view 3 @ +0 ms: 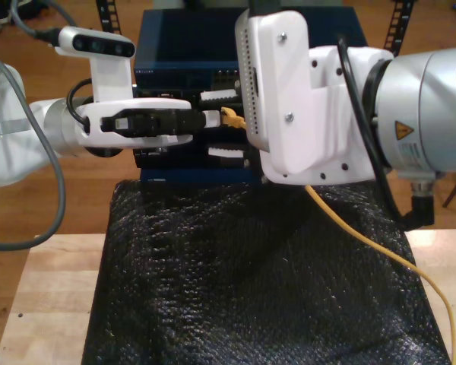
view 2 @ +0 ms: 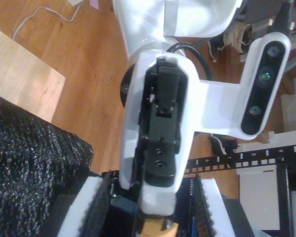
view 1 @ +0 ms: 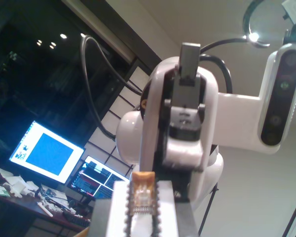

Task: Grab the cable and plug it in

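Yellow-orange cable (view 3: 229, 115) is held by its plug end in my first gripper (view 3: 211, 119), whose white toothed fingers (view 1: 119, 212) are closed on the clear plug from both sides. In the exterior view this gripper is seen reaching in from that view's left, level, with the plug pointing toward the exterior view's right and raised above the black mat (view 3: 235, 281). My second gripper (view 2: 150, 217) is seen facing it, its white padded fingers (view 2: 86, 210) about half open, with the first gripper's tip and the pale yellow boot lying between them; whether they are touched cannot be told. The rest of the cable is seen coming out from under the large white arm at the exterior view's right and trailing across the mat toward the wooden table (view 3: 53, 289) edge. A dark blue rack unit (view 3: 190, 46) stands behind both grippers.
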